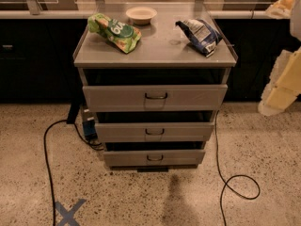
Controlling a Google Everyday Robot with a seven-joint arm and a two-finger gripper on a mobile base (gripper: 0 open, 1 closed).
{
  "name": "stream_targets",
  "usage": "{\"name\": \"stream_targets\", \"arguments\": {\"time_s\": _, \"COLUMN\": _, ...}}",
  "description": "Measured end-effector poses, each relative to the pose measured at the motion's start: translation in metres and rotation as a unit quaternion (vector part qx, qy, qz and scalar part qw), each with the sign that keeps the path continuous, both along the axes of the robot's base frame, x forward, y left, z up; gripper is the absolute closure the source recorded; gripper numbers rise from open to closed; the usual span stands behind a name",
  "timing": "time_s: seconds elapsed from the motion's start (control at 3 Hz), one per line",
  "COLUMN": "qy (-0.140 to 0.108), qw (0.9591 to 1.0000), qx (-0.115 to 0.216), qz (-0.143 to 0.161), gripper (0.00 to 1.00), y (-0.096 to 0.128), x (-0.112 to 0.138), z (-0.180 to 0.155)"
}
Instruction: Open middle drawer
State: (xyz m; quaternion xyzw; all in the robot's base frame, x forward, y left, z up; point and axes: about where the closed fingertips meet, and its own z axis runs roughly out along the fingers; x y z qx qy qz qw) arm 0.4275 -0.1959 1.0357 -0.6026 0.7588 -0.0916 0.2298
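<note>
A grey cabinet (155,55) with three drawers stands in the middle of the view. The middle drawer (122,132) has a flat grey front of medium height and a small dark wire pull (154,132). A dark gap shows above its front. The taller top drawer (117,98) is above it and the narrow bottom drawer (127,157) is below it. My arm (282,84), white and yellow, hangs at the right edge of the view. My gripper (283,4) is at the top right corner, high and far to the right of the drawers, touching nothing.
On the cabinet top lie a green snack bag (114,31), a white bowl (141,14) and a blue-white chip bag (200,34). Black cables (235,182) run over the speckled floor on both sides. A blue tape cross (69,212) marks the floor at front left. Dark counters stand behind.
</note>
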Motion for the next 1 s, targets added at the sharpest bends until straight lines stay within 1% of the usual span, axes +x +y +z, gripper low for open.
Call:
{"name": "stream_targets", "arguments": {"time_s": 0.67, "qy": -0.002, "qw": 1.0, "qx": 0.007, "qz": -0.002, "gripper": 0.0, "y": 0.002, "x": -0.002, "z": 0.0}}
{"name": "stream_targets", "arguments": {"time_s": 1.0, "qy": 0.005, "qw": 0.9996, "qx": 0.029, "qz": 0.002, "gripper": 0.0, "y": 0.008, "x": -0.003, "z": -0.034}}
